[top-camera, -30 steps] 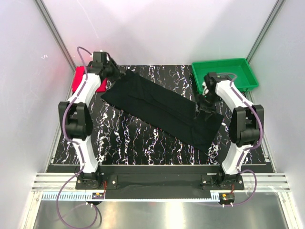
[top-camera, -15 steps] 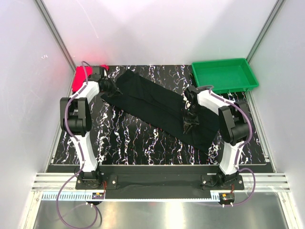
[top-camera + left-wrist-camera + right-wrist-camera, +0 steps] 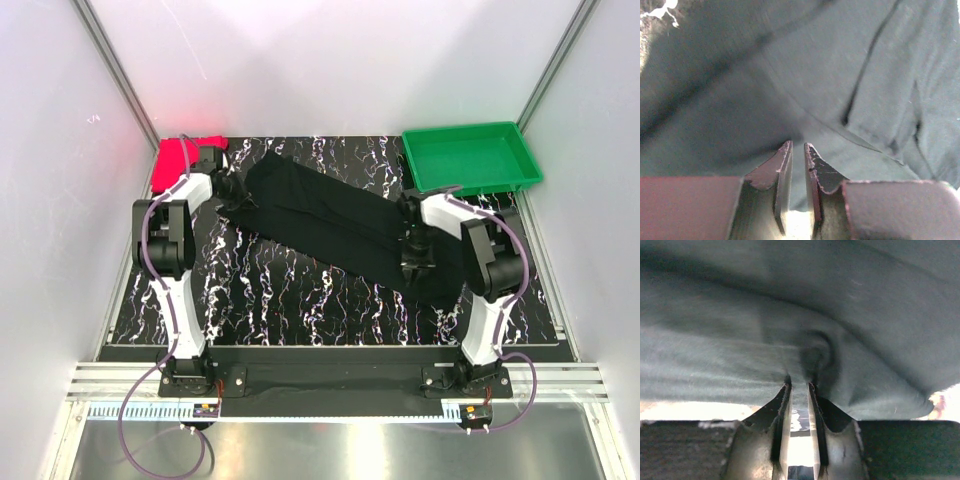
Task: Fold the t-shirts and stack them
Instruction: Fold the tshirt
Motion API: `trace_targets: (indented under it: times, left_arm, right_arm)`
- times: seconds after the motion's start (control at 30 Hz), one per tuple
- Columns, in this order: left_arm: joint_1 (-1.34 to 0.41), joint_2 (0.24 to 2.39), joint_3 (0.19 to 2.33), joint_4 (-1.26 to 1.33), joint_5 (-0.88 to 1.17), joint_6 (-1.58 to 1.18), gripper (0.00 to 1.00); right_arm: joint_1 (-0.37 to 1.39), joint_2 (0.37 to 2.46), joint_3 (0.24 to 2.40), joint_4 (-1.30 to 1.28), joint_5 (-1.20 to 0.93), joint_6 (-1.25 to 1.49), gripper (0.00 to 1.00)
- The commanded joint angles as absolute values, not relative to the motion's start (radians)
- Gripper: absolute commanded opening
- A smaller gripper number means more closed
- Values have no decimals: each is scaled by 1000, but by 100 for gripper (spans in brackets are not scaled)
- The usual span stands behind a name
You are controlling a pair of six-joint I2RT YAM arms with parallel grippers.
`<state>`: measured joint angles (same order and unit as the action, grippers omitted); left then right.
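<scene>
The black t-shirt [image 3: 330, 220] lies as a long diagonal band across the marbled table, from back left to front right. My left gripper [image 3: 232, 195] is at its back-left edge, and in the left wrist view the left gripper [image 3: 797, 145] has its jaws almost together with black t-shirt [image 3: 840, 75] cloth beyond them. My right gripper [image 3: 412, 258] sits on the shirt's right part. The right wrist view shows the right gripper [image 3: 799, 382] pinching a puckered fold of black t-shirt [image 3: 790, 305]. The pinkish-red t-shirt [image 3: 178, 160] lies at the back left corner.
A green plastic tray [image 3: 465, 155] stands at the back right corner, just behind the right arm. White walls with metal posts close in the table on the left, right and back. The marbled table [image 3: 300, 300] shows bare in front of the shirt.
Both grippers came down onto the black shirt and nearly closed: the left from the back-left corner to its left edge, the right from beside the tray to its right part.
</scene>
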<state>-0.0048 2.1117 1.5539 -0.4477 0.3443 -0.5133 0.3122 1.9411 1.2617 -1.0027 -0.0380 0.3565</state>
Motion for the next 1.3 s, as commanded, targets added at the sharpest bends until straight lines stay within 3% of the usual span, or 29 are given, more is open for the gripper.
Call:
trace_targets:
  times: [0.0,0.17,0.23,0.47,0.67,0.83,0.93,1.27]
  left_arm:
    - [26,2117,1589,-437,362,-489,19]
    - [34,2135,1614,-456,379,-488,17]
    - [34,2138,1620,-457,379,-488,17]
    - [34,2085,1588,-465,429,-543,15]
    - [5,1947,1450,-410,439,-598,24]
    - [-34,2005,1408,-380,479,-643,23]
    - [-37,2017,1397,-383,444,-638,20]
    - [-34,2039,1417,-445,356,-583,18]
  right_arm:
    - [223,1910,1258,-1038,172,350,26]
    - [153,1870,1285,-1069,209,337,31]
    - [152,1855,1293,-1066,201,345,40]
    - [133,1853,1328,-1083,150,339,41]
    - [117,1850,1322,-1081,147,313,42]
    - [114,1874,1335,-1066,83,316,49]
    - [101,1905,1331,-1042,133,318,59]
    - [-66,1934,1538,-1038,437,338,63]
